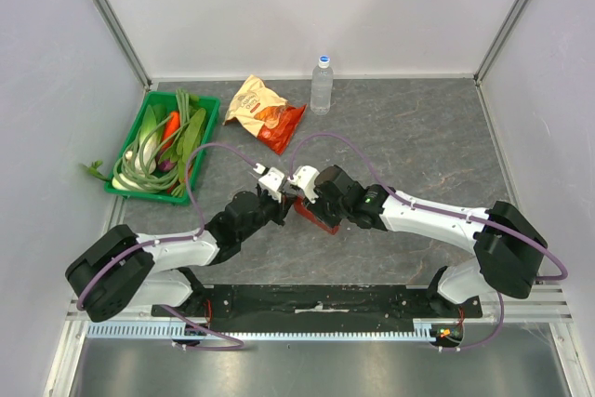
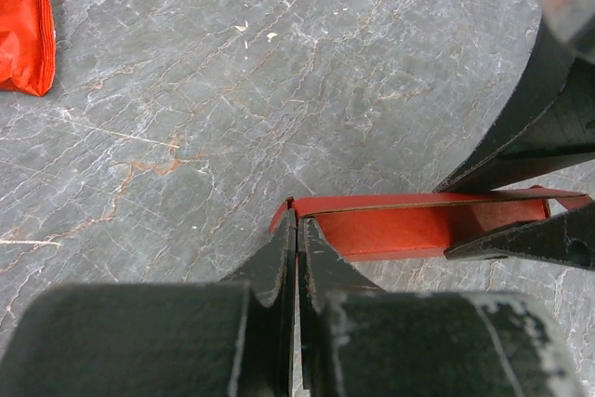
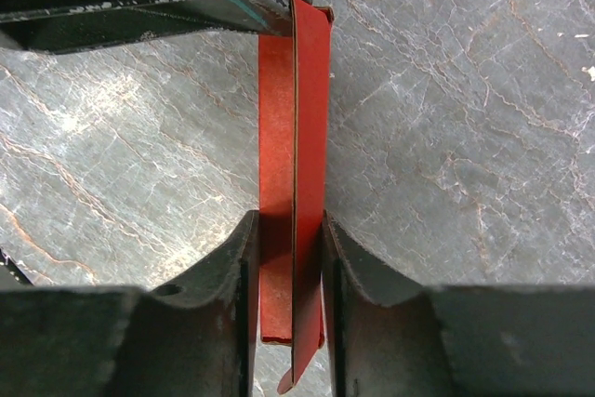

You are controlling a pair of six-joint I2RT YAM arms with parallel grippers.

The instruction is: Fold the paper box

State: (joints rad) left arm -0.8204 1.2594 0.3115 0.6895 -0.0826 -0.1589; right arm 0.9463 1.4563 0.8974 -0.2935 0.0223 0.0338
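- Black fingers of the left claw [image 2: 296,220] fill the bottom of the left wrist view, pressed tight together. They are clenched on the end corner of the paper box [image 2: 400,230], and a sliver of red shows on either side of the tips.
- From that corner the paper box runs away to the right opened out, its narrow open side showing. At its far end it passes between the right claw's dark fingers [image 2: 544,132].
- In the right wrist view, the right claw [image 3: 290,225] grasps the paper box [image 3: 307,118] across its thickness, one finger touching each face. Two red layers lie side by side with a crease line between them.
- At the top of that view, the left claw's fingers meet the far end of the box.
- From above, both claws meet near the middle of the grey marbled surface [image 1: 418,137], with the paper box [image 1: 316,216] held between them. Whether it touches the surface I cannot tell.
- Well apart, toward the back, lie an orange-and-red snack bag [image 1: 265,111] and an upright clear water bottle [image 1: 322,86] just beside it.
- On the back left sits a green tray [image 1: 209,118] of vegetables.
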